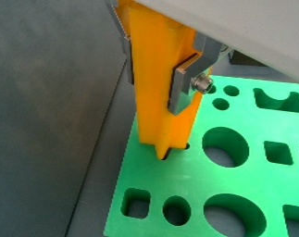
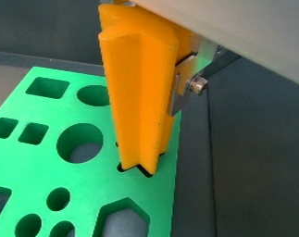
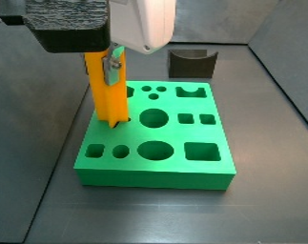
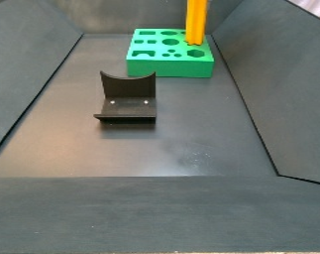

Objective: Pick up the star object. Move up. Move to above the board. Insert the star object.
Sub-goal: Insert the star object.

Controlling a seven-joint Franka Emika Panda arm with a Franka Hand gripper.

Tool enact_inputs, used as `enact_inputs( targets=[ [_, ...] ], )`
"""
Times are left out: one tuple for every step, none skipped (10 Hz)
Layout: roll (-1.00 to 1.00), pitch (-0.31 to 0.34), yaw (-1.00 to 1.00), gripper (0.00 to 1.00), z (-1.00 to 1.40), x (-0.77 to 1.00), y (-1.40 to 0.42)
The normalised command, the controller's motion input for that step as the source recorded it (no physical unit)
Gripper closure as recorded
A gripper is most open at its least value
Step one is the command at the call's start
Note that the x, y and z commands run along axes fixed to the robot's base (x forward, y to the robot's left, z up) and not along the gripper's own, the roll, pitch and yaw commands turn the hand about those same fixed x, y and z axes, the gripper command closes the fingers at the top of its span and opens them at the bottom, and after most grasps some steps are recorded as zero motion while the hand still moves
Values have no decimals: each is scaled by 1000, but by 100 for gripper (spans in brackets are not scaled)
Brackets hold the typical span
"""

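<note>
fingers (image 1: pixel 186 81) gripping star object (image 2: pixel 137 93), tip in board (image 3: pixel 156 152)

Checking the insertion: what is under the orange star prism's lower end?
The gripper holds the ridged orange star prism upright, its tip entering a dark cut-out at the thick green board's edge. The hole's shape and depth are covered.

Claw (image 3: pixel 109 69) upright, apparently clamped shut.

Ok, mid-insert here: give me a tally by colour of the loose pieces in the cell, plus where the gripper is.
Orange: 1, the star object, upright, held by the gripper, lower tip at a hole in the board.
Green: 1, the board.
Dark grey: 1, the U-shaped block, on the floor apart from the board.
Total: 3
</note>
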Motion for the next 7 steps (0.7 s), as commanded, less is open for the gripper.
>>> enact_inputs(
  targets=[
    [79, 0, -149, 100, -83, 0, 0],
    [67, 0, -174, 100, -69, 0, 0],
    [23, 0, -174, 100, -29, 11, 0],
    [14, 0, -171, 100, -3, 40, 0],
    [6, 0, -143, 100, 0, 31, 0],
    [36, 0, -60, 100, -23, 0, 0],
    [69, 0, -20, 100, -83, 0, 0]
  ],
)
